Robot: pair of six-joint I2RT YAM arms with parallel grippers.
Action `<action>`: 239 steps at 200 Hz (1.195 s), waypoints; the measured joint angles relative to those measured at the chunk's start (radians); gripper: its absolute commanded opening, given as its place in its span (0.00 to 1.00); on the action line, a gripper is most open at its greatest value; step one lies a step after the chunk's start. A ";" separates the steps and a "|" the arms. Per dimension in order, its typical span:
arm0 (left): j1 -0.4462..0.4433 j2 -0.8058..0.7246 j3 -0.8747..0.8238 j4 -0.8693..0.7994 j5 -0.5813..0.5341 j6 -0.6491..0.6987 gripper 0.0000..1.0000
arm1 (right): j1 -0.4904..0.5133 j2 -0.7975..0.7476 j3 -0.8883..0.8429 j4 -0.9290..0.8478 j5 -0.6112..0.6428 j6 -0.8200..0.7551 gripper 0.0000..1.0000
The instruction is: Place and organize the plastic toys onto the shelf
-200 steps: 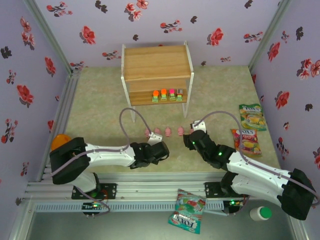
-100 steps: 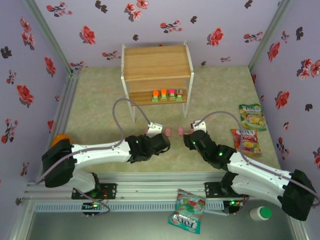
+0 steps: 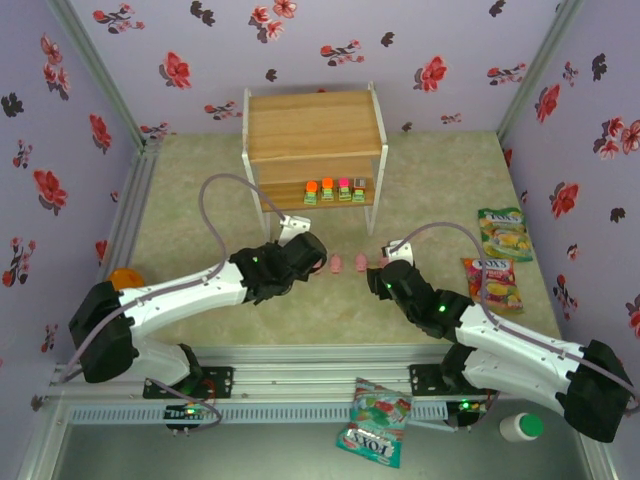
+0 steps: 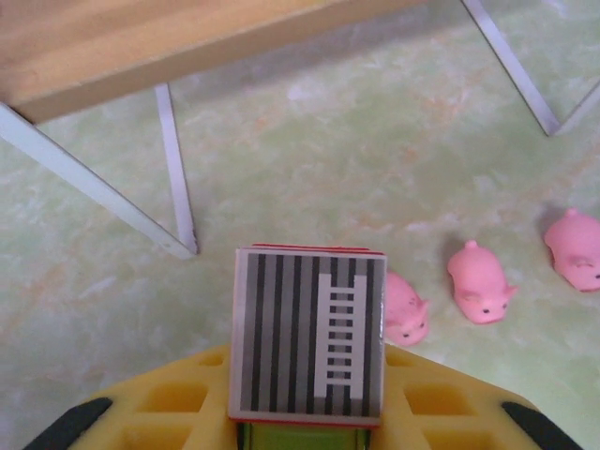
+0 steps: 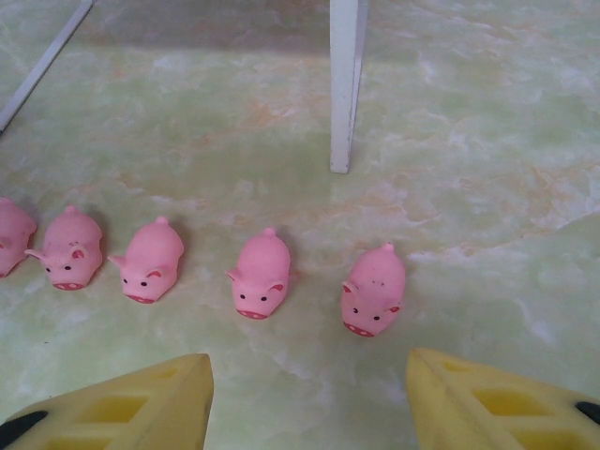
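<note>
Green marbled table (image 3: 190, 200): left gripper (image 3: 306, 252) clamps a striped-top block (image 4: 309, 342) — shelf (image 3: 315, 125) lies just ahead; right gripper (image 5: 307, 364), jaws apart, faces the pig row (image 5: 262, 274).

The pigs (image 5: 262, 275) are pink with red snouts. The shelf (image 3: 315, 125) is pale wood on white legs; its blocks (image 3: 335, 190) have green bases topped orange, pink or grey. The striped block (image 4: 309, 342) shows black and grey stripes, a pale ladder, red edging. Lilac walls (image 3: 300, 40) carry red and black flowers; the table (image 3: 440, 190) is mottled pale green.
</note>
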 measured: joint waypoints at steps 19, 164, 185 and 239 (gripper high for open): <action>0.031 0.000 0.020 0.000 -0.002 0.025 0.32 | 0.000 0.000 0.000 0.000 0.000 0.000 0.57; 0.199 0.100 0.153 0.113 0.000 0.164 0.32 | 0.000 0.000 0.000 0.000 0.000 0.000 0.58; 0.219 0.119 0.153 0.139 0.008 0.170 0.32 | 0.000 0.003 0.000 0.000 0.000 0.000 0.58; 0.245 0.146 0.170 0.201 0.033 0.173 0.33 | 0.000 0.014 0.000 0.000 0.000 0.000 0.58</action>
